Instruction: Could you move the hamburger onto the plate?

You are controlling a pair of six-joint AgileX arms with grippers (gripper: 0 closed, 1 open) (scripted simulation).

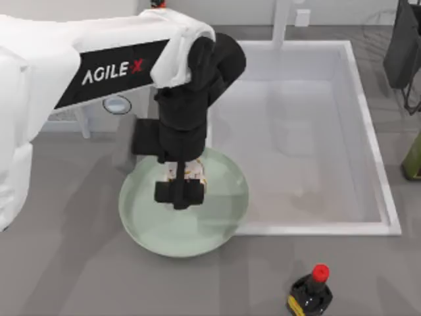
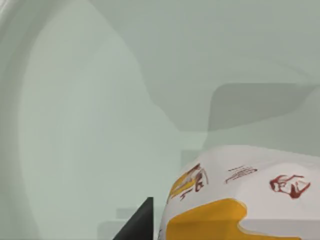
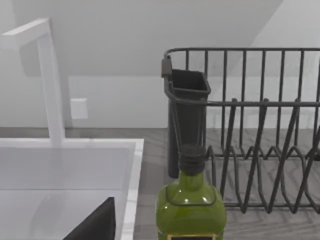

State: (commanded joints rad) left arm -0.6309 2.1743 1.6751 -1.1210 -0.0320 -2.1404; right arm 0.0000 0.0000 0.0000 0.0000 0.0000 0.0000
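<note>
The top view looks straight down on the grey table, taking in the large round mint-green plate (image 1: pixel 164 230) and the white rectangular sink basin (image 1: pixel 378 164). The left wrist view sits very close above that plate (image 2: pixel 100 100). The right wrist view faces level across the sink's rim (image 3: pixel 131 190) toward a dark wire dish rack (image 3: pixel 260 130)

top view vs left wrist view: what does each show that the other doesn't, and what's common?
Top view alone: the left gripper over the plate, the white sink at the table's right, and a red-capped dark bottle in front of it. Left wrist view alone: the red and yellow print on the hamburger wrapper, close up. Both: hamburger and pale green plate.
</note>
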